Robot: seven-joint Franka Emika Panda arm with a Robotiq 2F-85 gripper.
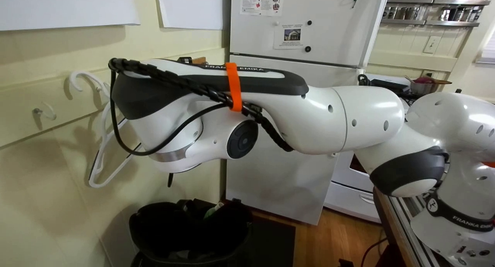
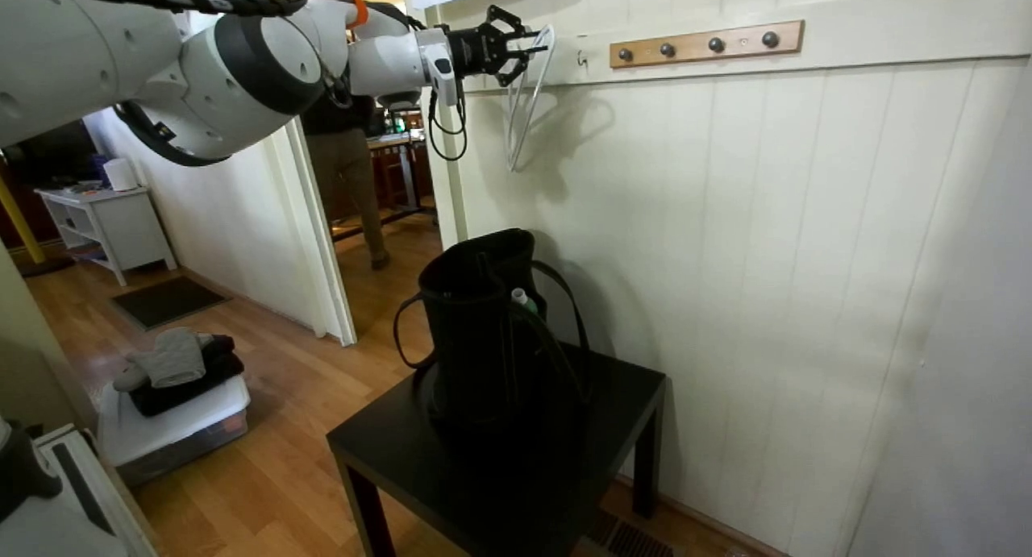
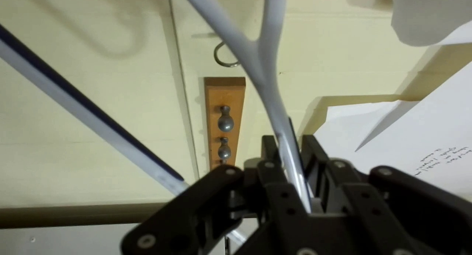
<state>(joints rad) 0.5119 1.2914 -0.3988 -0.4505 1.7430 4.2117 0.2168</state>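
Your tool (image 3: 290,148) is clamped on the narrow frame of a white hanger (image 3: 266,78), which hangs down in front of a pale paneled wall (image 2: 726,218). In an exterior view, you hold the hanger near a small metal hook (image 2: 582,58) and a four-knob wooden rail (image 2: 692,47). Lower down, a black bag (image 2: 472,339) stands on a dark surface (image 2: 516,492) near the wall.

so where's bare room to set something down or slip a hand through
On the low black rectangular table, the patch between the black handled bag and the near edge looks bare. A hand could likely pass below the white plastic hanger, above the bag. It's crowded where the black claw grips the hanger.
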